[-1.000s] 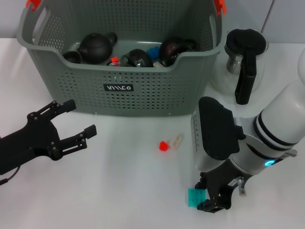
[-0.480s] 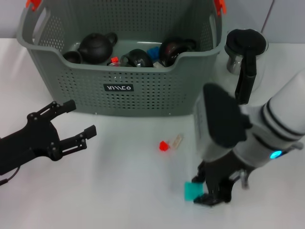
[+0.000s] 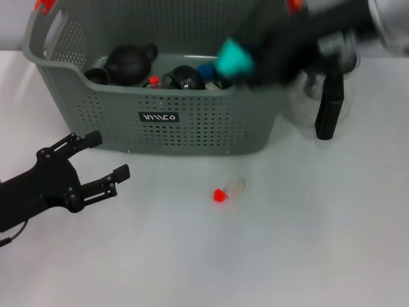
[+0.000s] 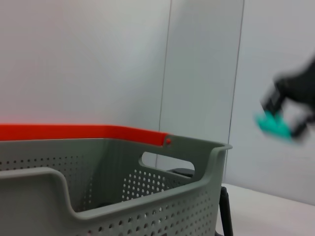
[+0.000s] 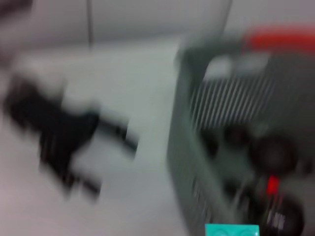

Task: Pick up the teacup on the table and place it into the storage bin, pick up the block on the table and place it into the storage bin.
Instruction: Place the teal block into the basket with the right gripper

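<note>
The block [image 3: 234, 59] is teal and hangs above the front right rim of the storage bin [image 3: 160, 118], with my right gripper [image 3: 247, 62] shut on it. It also shows in the left wrist view as the block [image 4: 275, 125] right of the bin [image 4: 147, 196], and in the right wrist view as the block [image 5: 231, 230]. Dark teaware [image 3: 130, 62] lies inside the bin; I see no teacup on the table. My left gripper [image 3: 108, 155] stands open and empty over the table [image 3: 192, 256], at the left in front of the bin.
A small red piece [image 3: 220, 195] and a beige piece [image 3: 238, 188] lie on the table before the bin. A glass jug with a black handle [image 3: 329, 83] stands right of the bin.
My right arm rose from the table's front right and swung back toward the bin, carrying the teal block up over its front right rim. The left arm stayed put.
</note>
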Motion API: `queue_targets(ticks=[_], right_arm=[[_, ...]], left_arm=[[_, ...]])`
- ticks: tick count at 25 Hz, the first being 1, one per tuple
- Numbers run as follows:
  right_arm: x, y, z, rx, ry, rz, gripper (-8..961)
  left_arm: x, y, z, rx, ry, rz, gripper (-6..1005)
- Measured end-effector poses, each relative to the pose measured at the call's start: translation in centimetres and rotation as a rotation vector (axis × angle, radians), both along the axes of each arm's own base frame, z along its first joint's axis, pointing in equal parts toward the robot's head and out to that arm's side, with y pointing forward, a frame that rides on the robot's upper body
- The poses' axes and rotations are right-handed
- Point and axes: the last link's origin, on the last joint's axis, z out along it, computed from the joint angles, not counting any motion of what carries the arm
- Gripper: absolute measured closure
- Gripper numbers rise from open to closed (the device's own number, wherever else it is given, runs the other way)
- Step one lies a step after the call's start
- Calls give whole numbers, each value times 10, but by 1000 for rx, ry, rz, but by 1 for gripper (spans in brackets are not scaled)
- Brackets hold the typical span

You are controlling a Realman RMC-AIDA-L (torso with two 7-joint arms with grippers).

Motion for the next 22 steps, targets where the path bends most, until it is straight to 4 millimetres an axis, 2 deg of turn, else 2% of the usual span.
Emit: queue_targets(ticks=[2, 5, 10, 13, 18, 22], right_arm=[[-19, 11, 6, 45, 94, 1, 508], [-29, 30, 2, 114, 150, -17, 500], [-10, 80, -30, 222, 152, -130, 487], [8, 100, -56, 229, 91, -179, 479], [19, 113, -86, 221, -18, -198, 465], [12, 115, -90, 247, -45, -157, 455]], left_arm=[[1, 0, 0, -1, -2, -4, 114], [2, 1, 0, -1, -3, -8, 114], [1, 1, 0, -1, -3, -6, 114], [1, 1, 0, -1, -3, -4, 114], [1, 1, -1, -5, 1, -2, 114], [1, 0, -3, -8, -2, 2, 114]])
